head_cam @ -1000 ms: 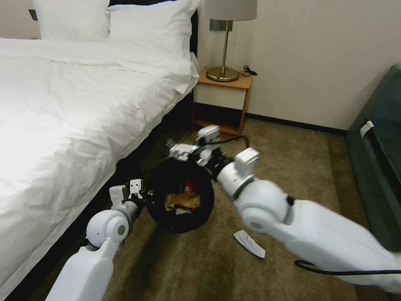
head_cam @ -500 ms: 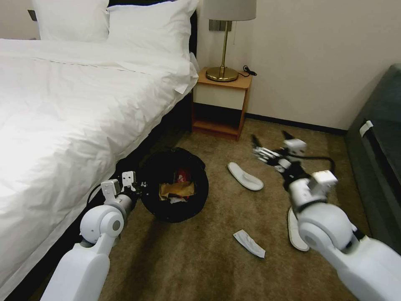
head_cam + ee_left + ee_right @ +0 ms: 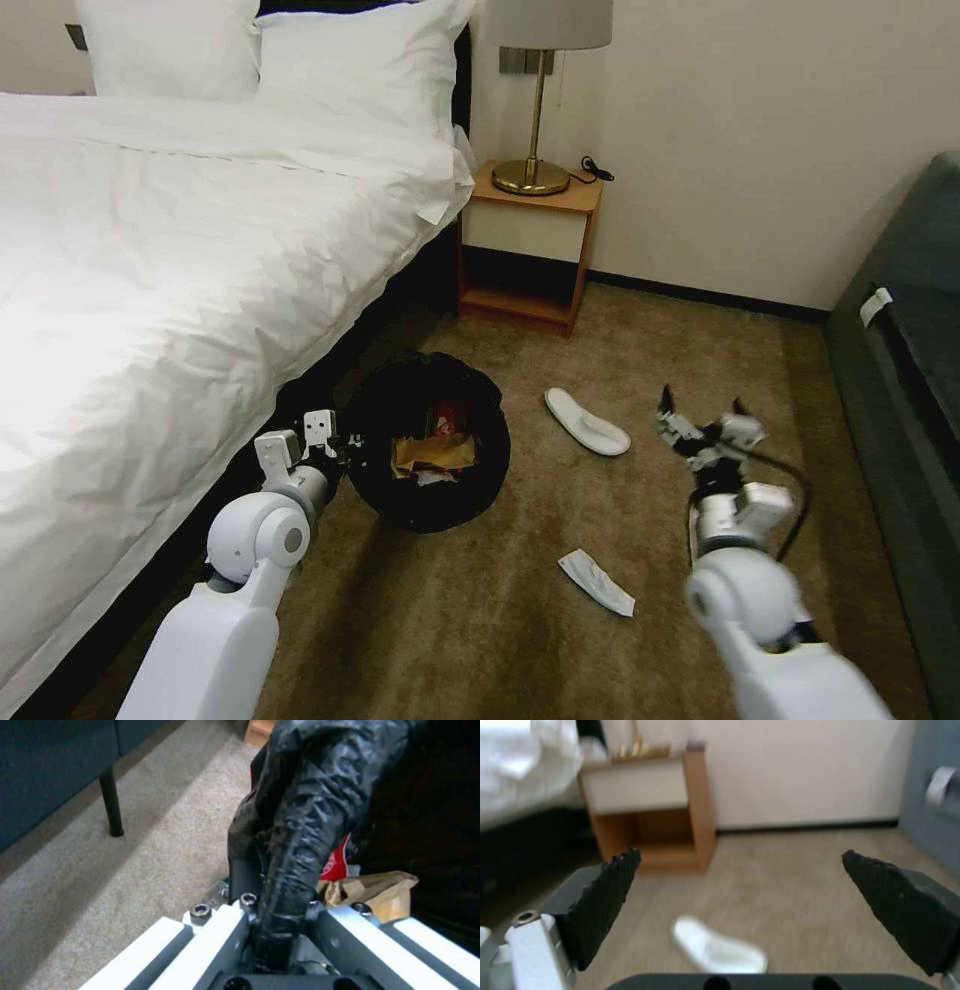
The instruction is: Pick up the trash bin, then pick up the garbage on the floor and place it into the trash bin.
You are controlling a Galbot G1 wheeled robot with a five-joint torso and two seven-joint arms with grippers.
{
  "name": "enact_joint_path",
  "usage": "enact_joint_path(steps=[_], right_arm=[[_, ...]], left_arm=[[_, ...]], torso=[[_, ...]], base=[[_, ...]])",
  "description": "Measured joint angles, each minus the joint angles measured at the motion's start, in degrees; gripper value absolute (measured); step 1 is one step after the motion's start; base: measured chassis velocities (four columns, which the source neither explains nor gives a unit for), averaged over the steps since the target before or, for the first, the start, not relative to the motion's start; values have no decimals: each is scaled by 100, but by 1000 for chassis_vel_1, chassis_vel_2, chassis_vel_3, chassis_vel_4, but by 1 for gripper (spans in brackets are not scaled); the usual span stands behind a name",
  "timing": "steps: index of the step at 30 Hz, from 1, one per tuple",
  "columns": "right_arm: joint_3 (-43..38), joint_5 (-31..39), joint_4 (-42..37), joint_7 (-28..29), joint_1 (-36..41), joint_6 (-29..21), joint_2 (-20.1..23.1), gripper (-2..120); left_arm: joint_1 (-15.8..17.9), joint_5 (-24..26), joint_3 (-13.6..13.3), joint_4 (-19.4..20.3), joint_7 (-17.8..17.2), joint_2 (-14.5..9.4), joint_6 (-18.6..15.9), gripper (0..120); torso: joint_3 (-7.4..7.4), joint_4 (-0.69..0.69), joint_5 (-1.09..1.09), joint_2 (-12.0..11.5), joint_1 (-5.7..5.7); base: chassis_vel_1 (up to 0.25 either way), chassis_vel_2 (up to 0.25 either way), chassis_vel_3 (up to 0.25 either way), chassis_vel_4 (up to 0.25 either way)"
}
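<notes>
One slipper (image 3: 587,422) lay on the carpet (image 3: 480,640) just right of the bin (image 3: 428,445), which the left gripper (image 3: 345,462) held pinched by its rim beside the bed (image 3: 150,260). Collecting litter was apparently the step in hand: the right gripper (image 3: 700,412), low and stretched forward with jaws spread, pointed near that slipper and would need to move back and down to the white wrapper.

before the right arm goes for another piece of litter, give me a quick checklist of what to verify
1. Left gripper clamped on the trash bin rim: ok.
2. Bin mouth facing up, with the brown paper bag and red wrapper inside: ok.
3. Right gripper open and empty: ok.
4. Nearest target, the white slipper, lies flat on the carpet with nothing on it: ok.
5. White wrapper on the floor, not binned: not ok.
6. Second slipper by the right arm, mostly hidden: cannot tell.
</notes>
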State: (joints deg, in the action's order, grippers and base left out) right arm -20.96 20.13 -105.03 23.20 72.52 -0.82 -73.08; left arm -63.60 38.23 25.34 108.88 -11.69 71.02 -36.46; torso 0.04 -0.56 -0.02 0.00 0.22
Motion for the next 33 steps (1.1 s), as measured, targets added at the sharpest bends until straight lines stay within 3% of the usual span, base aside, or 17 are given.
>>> enact_joint_path(steps=[4, 8, 15, 28, 33], right_arm=[[170, -525, 525, -19, -105, -213, -147, 100], [303, -1036, 1247, -41, -230, 65, -359, 100], [415, -1262, 1566, -381, -63, -143, -524, 100], [411, -1282, 1111, -393, 662, -780, 148, 100], [293, -1562, 818, -768, 1007, -759, 779, 100]], left_arm=[[-3, -17, 5, -17, 39, 21, 23, 0], [-4, -32, 6, -33, 71, 34, 32, 0], [15, -38, 3, -66, 87, -20, 47, 0], [-5, -165, 13, -85, 115, -11, 90, 0], [-35, -224, 12, -80, 121, 28, 108, 0]], torso=[[0, -2, -1, 0, 0], [0, -1, 1, 0, 0], [0, -1, 1, 0, 0], [0, -3, 2, 0, 0], [0, -3, 2, 0, 0]], base=[[0, 0, 0, 0], [0, 0, 0, 0], [0, 0, 0, 0], [0, 0, 0, 0], [0, 0, 0, 0]])
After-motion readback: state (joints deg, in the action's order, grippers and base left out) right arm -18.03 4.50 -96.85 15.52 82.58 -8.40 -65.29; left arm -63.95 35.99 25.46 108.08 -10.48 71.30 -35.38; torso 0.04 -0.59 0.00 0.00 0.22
